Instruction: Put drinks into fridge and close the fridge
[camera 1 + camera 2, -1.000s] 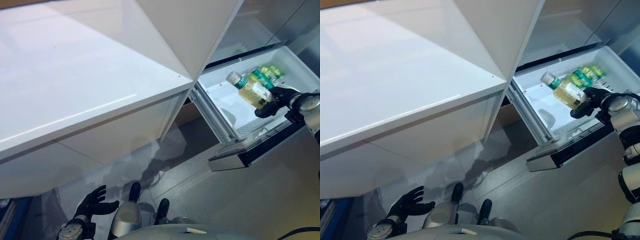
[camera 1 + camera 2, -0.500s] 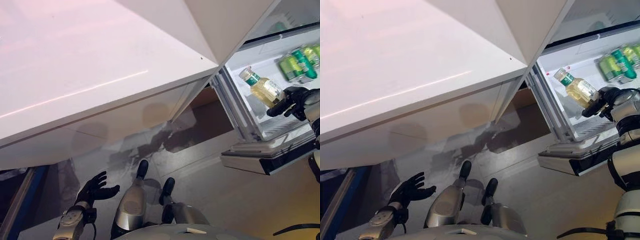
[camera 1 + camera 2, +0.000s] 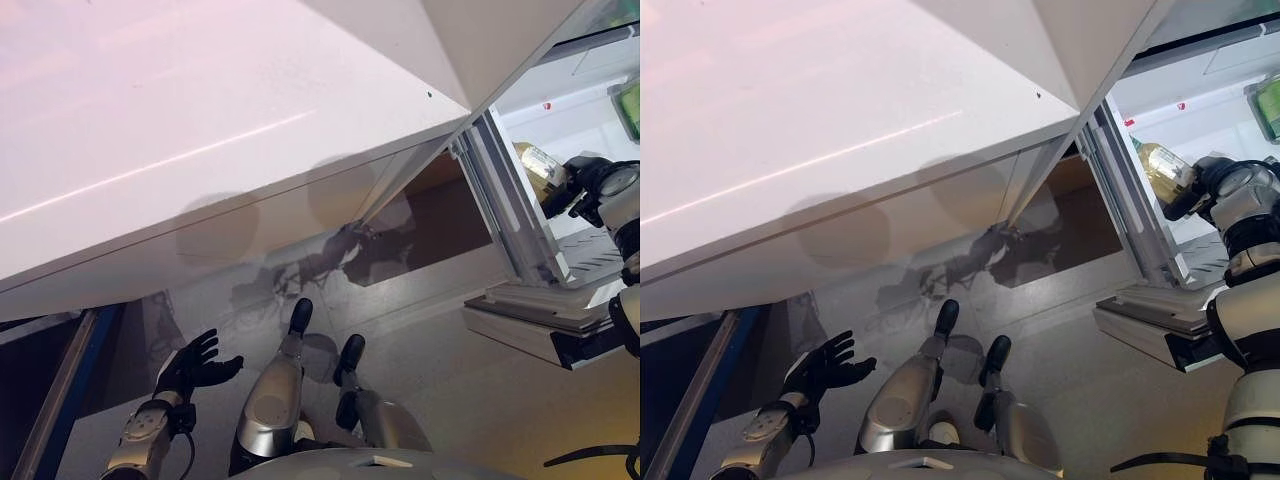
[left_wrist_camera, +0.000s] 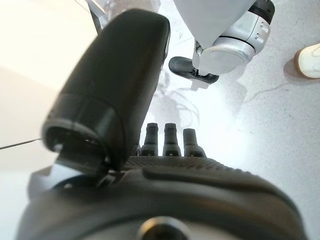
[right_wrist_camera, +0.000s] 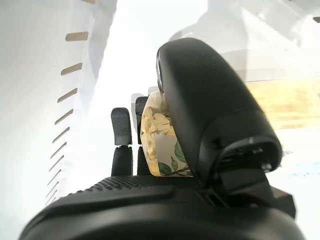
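Observation:
A clear bottle of yellow drink with a flower label is held inside the open fridge, close to the fridge's left wall. My right hand is shut on it; in the right wrist view the thumb and fingers wrap the bottle. Green drinks stand deeper in the fridge at the far right edge. My left hand hangs low at the lower left, open and holding nothing, as the left wrist view shows with straight fingers.
A large white cabinet fills the upper left, its corner reaching to the fridge's opening. The front of the fridge's open drawer juts out low on the right. The drawer's white plastic floor lies under the bottle. A person's light shoe stands on the grey floor.
The camera has swung, so the fridge now sits further right in the picture. My right hand has kept the bottle and now holds it nearer the fridge's left wall, further from the green drinks.

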